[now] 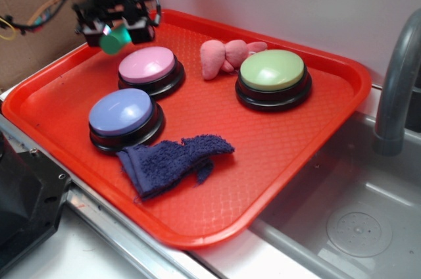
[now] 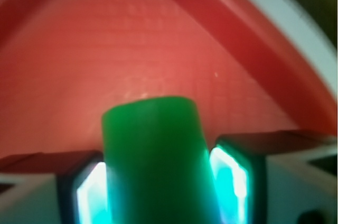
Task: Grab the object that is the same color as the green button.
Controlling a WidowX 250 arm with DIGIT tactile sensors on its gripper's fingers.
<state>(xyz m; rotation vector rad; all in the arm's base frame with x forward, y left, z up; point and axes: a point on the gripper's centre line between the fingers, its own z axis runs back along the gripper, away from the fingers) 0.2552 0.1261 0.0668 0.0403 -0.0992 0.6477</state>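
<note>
— How many of each?
— Three buttons: green button (image 1: 272, 72), pink (image 1: 148, 66), blue (image 1: 122, 113); one cloth (image 1: 170, 162); one red tray (image 1: 283, 154) beside a sink (image 1: 355, 226).
— The gripper (image 1: 117, 32)?
— Clamped on the green cylinder (image 2: 156, 160), lifted above the tray's far-left corner.

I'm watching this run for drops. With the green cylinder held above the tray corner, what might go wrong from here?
1. The green cylinder sits between only the fingers and sticks out past them, so it may slip or tilt.
2. The gripper hangs near the pink button; moving that way may bump it.
3. If dropped, the cylinder may roll across the red tray.
</note>
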